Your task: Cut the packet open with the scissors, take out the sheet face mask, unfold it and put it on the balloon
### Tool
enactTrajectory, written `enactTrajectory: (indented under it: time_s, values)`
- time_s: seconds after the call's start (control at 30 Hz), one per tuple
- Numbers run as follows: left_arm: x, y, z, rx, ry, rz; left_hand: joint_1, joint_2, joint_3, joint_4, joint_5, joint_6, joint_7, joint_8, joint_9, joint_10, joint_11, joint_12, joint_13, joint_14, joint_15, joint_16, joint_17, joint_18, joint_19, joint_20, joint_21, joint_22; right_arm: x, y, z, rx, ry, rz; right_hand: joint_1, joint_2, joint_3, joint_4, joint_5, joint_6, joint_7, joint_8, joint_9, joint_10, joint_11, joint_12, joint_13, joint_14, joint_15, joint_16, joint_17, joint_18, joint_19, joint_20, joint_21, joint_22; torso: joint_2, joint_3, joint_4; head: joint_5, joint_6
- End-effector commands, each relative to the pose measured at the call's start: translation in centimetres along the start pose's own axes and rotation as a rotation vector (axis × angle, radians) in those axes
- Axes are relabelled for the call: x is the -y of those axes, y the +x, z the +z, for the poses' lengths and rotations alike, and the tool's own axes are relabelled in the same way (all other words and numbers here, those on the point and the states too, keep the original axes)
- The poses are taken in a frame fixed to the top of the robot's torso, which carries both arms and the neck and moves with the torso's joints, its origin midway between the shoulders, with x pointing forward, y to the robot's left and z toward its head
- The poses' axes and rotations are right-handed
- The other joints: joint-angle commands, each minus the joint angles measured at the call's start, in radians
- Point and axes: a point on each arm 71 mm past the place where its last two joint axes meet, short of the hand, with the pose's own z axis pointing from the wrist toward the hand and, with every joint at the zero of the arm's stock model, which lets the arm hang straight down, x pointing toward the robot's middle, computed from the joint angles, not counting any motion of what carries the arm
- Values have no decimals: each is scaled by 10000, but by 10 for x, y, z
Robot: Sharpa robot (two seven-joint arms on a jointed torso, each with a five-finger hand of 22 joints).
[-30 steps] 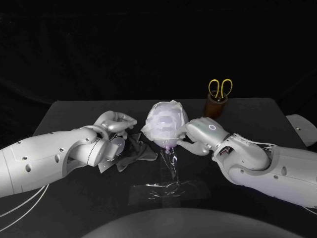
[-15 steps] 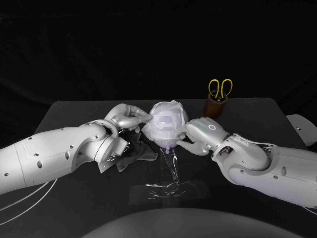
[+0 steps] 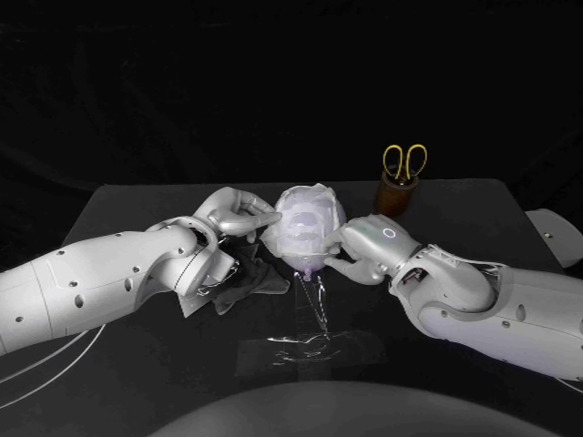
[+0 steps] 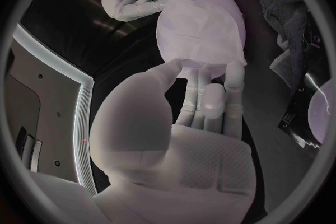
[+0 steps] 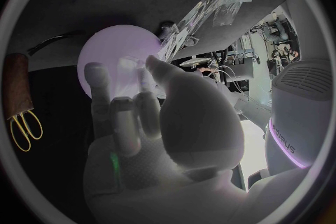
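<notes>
**A:** Where is the mask (image 3: 301,217)?

**B:** It is draped over the upper part of the balloon (image 3: 311,262). The balloon lies in the middle of the table (image 3: 134,205), its knot end held by clear tape. Bare balloon shows below the mask, near the knot.

**A:** And the left hand (image 3: 240,215)?

**B:** It is up against the balloon's left side, with its thumb and fingertips at the mask's edge. The wrist view shows them meeting that edge. One cannot tell whether they pinch the sheet or only press it down.

**A:** The right hand (image 3: 360,242)?

**B:** It is low on the balloon's right side. Its thumb and fingers lie round the balloon and hold it.

**A:** What else is on the table?

**B:** The dark cloth (image 3: 246,278) lies crumpled beneath the left wrist, just beside the tape. The scissors (image 3: 404,161) stand handles up in a brown holder (image 3: 397,193) behind the right hand, apart from it.
</notes>
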Motion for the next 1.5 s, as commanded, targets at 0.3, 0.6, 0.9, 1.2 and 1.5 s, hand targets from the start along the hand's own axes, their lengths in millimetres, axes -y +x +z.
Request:
enactTrajectory:
  time_s: [0.3, 0.6, 0.9, 1.2, 1.5]
  values:
    - [0, -8, -2, 471, 108, 430, 851, 348, -238, -229, -9, 96, -49, 16, -143, -31, -137, 1396, 728, 940, -113, 785, 1510, -211, 984, -93, 967, 1069, 0, 1, 0, -76, 9, -116, -95, 3, 4, 50, -17, -40, 55, -22, -9, 34, -47, 56, 1123, 429, -41, 37, 1298, 178, 65, -25, 7, 632, -3, 4, -1, -25, -5]
    - [-2, -8, -2, 467, -149, 682, 851, 373, -412, -150, -17, 196, -118, 158, -188, -55, -215, 2256, 1167, 1598, -174, 1181, 2632, -400, 1730, -150, 1726, 1962, 0, 1, 0, -77, 1, -113, -95, 3, 4, 50, -17, -40, 55, -22, -9, 34, -47, 56, 1123, 429, -41, 37, 1298, 178, 65, -25, 7, 632, -3, 1, -2, -8, -24]
    - [-5, -6, -2, 180, -580, 1062, 502, 148, -892, 169, -14, 214, -172, 232, -242, -76, -275, 2908, 1510, 2029, -232, 1401, 3356, -537, 2269, -210, 2271, 2595, 0, 1, 0, -79, 2, -113, -95, 3, 4, 50, -17, -40, 55, -22, -9, 34, -47, 56, 1123, 429, -41, 37, 1298, 178, 65, -25, 7, 632, -3, 4, 3, -6, -31]
    - [-6, -4, -1, 35, -817, 1340, 386, 117, -1174, 408, -12, 316, -222, 309, -261, -74, -320, 3159, 1632, 2187, -264, 1472, 3637, -588, 2456, -232, 2474, 2837, 0, 1, 0, -76, 6, -114, -96, 4, 2, 72, -18, -33, 53, -20, -11, 40, -49, 58, 1126, 433, -42, 37, 1302, 176, 76, -28, 15, 634, -3, 1, -2, -12, -35]
    - [-5, -2, 0, 5, -747, 1354, 825, 723, -902, 508, -8, 730, -430, 442, -277, 93, -501, 3300, 1670, 2313, -411, 1517, 3835, -630, 2631, -303, 2659, 3058, 0, 1, 0, -71, 3, -112, -97, 6, 2, 77, -18, -32, 54, -19, -11, 42, -49, 61, 1129, 438, -43, 39, 1314, 176, 75, -28, 11, 633, -4, 1, -2, -3, -48]
